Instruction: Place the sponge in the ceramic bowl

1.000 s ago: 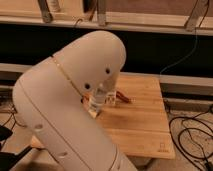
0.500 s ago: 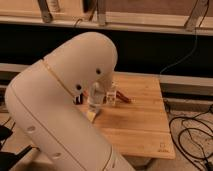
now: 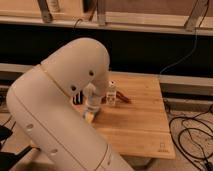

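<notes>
The sponge (image 3: pixel 90 118) is soft, light and squashy, so its short sides are the best place to pinch it. I think it is the pale yellow bit right at the tip of the tool (image 3: pixel 91 112), low over the worktop (image 3: pixel 142 125). I cannot tell if the tool is open or holds it. A red-brown bit beside the bottle (image 3: pixel 112 93) may be the bowl (image 3: pixel 124 99).

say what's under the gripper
The gripper points down over the wooden table, left of the white bottle. A pale yellowish bit, likely the sponge, shows under its tip; the arm hides much of what is further left.
</notes>
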Tool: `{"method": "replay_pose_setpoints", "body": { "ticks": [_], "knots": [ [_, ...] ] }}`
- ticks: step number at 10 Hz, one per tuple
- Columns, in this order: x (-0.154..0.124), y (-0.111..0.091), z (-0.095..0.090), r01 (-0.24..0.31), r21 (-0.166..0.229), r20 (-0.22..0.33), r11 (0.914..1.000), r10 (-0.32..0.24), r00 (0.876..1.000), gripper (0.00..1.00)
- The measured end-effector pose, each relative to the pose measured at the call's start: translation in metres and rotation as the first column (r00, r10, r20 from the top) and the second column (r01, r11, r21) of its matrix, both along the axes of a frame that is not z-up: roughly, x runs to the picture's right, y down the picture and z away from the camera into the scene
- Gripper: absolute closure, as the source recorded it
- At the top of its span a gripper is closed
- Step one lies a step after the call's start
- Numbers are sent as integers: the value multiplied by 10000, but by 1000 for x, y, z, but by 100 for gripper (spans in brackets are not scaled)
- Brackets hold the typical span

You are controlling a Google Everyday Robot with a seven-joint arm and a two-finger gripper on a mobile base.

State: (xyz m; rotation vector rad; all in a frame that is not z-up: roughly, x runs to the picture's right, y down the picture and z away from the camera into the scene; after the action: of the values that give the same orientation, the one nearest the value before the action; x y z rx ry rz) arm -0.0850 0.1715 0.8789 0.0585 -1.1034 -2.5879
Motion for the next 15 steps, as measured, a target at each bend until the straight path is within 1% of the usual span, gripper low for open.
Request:
{"method": "replay_pose_setpoints", "body": {
  "ticks": [1, 3, 5, 6, 7, 8, 9, 11, 13, 15],
  "knots": [
    [-3, 1, 3, -116, -55, -27, 9999, 116, 9999, 27],
    [-6, 4, 6, -212, -129, -52, 9997, 211, 9998, 47],
    [-6, 4, 6, -295, -149, -113, 9995, 293, 9995, 64],
    [-4, 3, 5, -389, -126, -171, 9992, 386, 9991, 77],
    [-3, 1, 4, -434, -87, -186, 9990, 432, 9989, 85],
    [1, 0, -2, -435, -65, -228, 9990, 434, 9988, 96],
    [6, 1, -9, -328, -56, -280, 9994, 327, 9991, 100],
    [11, -11, -23, -200, 241, -370, 9995, 209, 9991, 100],
    [23, -34, -45, -250, 824, -531, 9963, 294, 9982, 100],
    [32, -56, -57, -195, 1381, -722, 9902, 298, 9969, 100]
  ]
}}
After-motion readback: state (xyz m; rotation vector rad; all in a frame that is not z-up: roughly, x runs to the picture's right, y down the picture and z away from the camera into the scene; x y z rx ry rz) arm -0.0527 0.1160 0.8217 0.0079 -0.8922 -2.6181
